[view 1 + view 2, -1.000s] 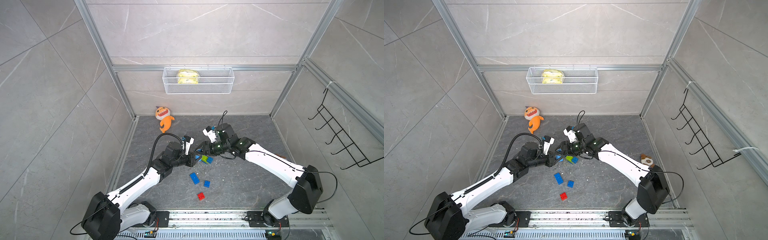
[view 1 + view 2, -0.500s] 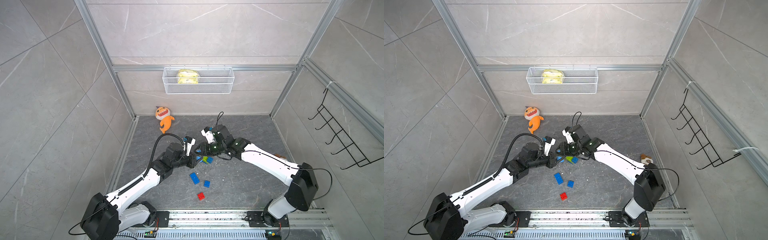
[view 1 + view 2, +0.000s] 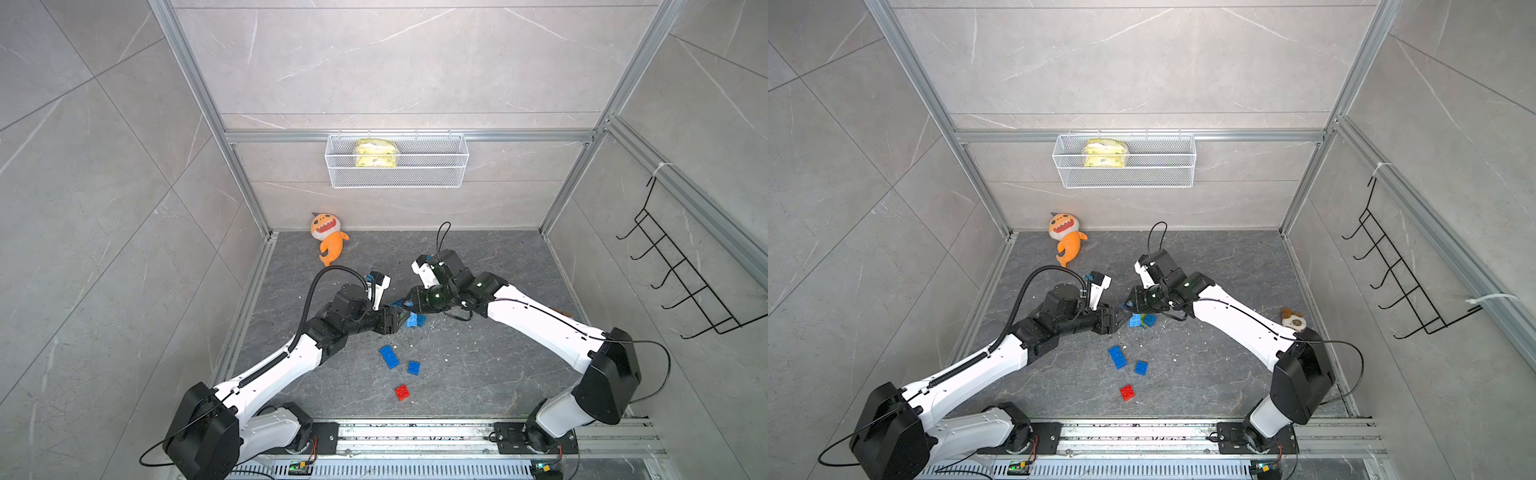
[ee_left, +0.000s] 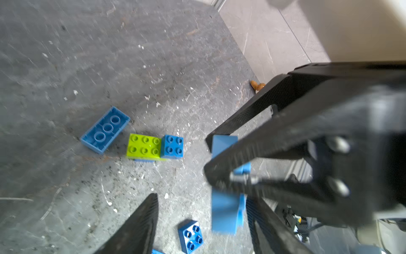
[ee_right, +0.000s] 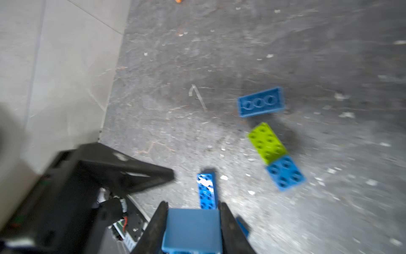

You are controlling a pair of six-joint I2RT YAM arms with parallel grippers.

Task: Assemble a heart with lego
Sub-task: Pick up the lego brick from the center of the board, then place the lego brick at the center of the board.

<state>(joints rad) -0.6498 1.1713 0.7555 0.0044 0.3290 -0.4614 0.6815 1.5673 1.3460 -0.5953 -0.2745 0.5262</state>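
Note:
My right gripper (image 5: 193, 205) is shut on a long blue lego brick (image 5: 207, 191). My left gripper (image 4: 203, 204) is open around the same blue piece (image 4: 226, 211) without gripping it. In both top views the two grippers (image 3: 395, 320) (image 3: 406, 303) meet tip to tip above the floor. Below them lies the heart, a small joined cluster: a lime-green brick (image 4: 144, 146) with a blue square (image 4: 172, 146). An upturned long blue brick (image 4: 105, 129) lies beside it.
Loose lego on the floor nearer the rail: a long blue brick (image 3: 389, 356), a blue square (image 3: 413, 367), a red square (image 3: 402, 392). An orange plush fish (image 3: 328, 239) lies at the back left. A small brown plush (image 3: 1292, 319) lies by the right wall. A wire basket (image 3: 397, 160) hangs on the back wall.
My left gripper has opened and let go of the blue piece. My right gripper has closed on it. Both arms stay tip to tip over the cluster.

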